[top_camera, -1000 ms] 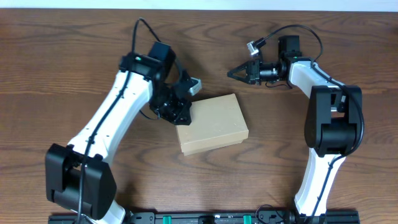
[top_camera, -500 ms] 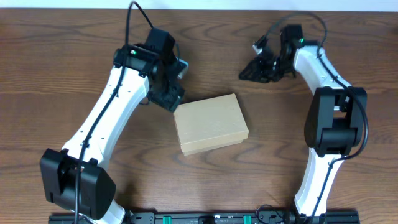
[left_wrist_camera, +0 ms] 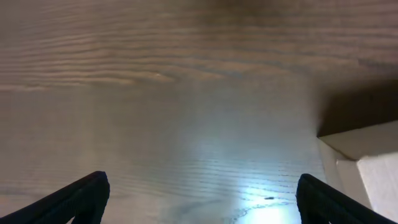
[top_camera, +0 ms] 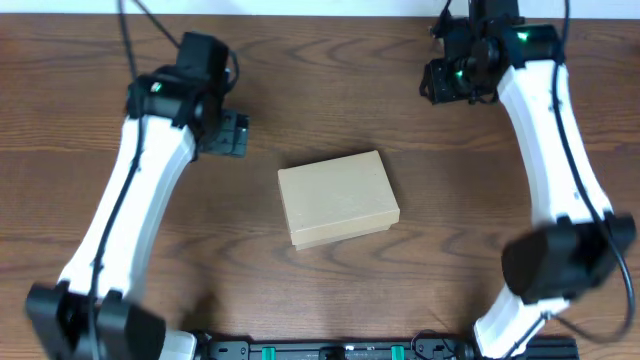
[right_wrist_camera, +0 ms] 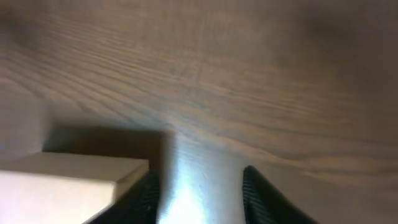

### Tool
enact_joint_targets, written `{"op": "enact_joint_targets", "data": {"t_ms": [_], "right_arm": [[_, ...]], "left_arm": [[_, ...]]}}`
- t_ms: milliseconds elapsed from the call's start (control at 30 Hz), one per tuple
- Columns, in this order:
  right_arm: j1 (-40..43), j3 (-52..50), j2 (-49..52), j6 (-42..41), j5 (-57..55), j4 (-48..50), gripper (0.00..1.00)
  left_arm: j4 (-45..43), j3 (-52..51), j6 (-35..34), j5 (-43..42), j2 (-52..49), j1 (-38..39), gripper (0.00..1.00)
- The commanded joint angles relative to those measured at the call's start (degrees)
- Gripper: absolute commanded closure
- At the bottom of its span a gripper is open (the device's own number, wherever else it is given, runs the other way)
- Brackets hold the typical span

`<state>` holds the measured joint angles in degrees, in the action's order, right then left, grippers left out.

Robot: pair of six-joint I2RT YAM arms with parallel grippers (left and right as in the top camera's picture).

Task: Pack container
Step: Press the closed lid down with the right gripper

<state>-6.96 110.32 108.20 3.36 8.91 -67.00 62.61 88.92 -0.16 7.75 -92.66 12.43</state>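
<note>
The container [top_camera: 338, 200] is a plain tan cardboard box with its lid down, lying in the middle of the wooden table. My left gripper [top_camera: 230, 134] hangs to its upper left, well apart from it. In the left wrist view that gripper [left_wrist_camera: 202, 200] stands wide open over bare wood, with a corner of the container [left_wrist_camera: 367, 165] at the right edge. My right gripper [top_camera: 452, 82] is high at the back right. In the right wrist view it [right_wrist_camera: 200, 198] is partly open with only table between its fingers, and the container [right_wrist_camera: 59, 183] shows at lower left.
Brown wood-grain table [top_camera: 330, 300] all round the box. The arms' base rail [top_camera: 330, 350] runs along the front edge. Nothing else lies on the table.
Both arms have drawn back from the box, the left toward the upper left, the right up toward the back right. Both sets of jaws have opened. The box has not moved.
</note>
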Motion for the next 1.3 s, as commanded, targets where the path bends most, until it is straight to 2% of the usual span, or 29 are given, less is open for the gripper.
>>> {"op": "enact_joint_targets", "data": {"t_ms": [0,133,267,500,867,1267], "right_arm": [[-5.22,0.44,-6.29,-5.16,-6.99,-1.55,0.89],[-11.76,-1.60,-8.04,-10.27,-9.01,-3.10,0.89],[-19.32,-5.31,-8.57,-16.31,-13.86,-3.19,0.97],[-28.20,-13.55,-8.59,-26.25,-14.64,-2.89,0.99],[-38.34,-24.76,-12.41,-37.38,-14.49,-4.59,0.99],[-37.62,-34.71,-15.96,-39.74,-14.49,0.42,0.99]], "left_arm": [[-2.36,-8.13,-2.89,0.50,6.32,-0.15,0.05],[-4.59,-17.07,-5.29,-0.07,11.78,-0.15,0.05],[-4.83,-24.22,-8.04,-0.11,17.05,-0.15,0.05],[-4.79,-32.76,-13.09,-0.04,24.79,-1.75,0.05],[-4.90,-34.18,-13.16,0.33,26.77,-5.60,0.05],[-6.14,-34.18,-13.18,-0.02,26.77,-6.08,0.05]]}}
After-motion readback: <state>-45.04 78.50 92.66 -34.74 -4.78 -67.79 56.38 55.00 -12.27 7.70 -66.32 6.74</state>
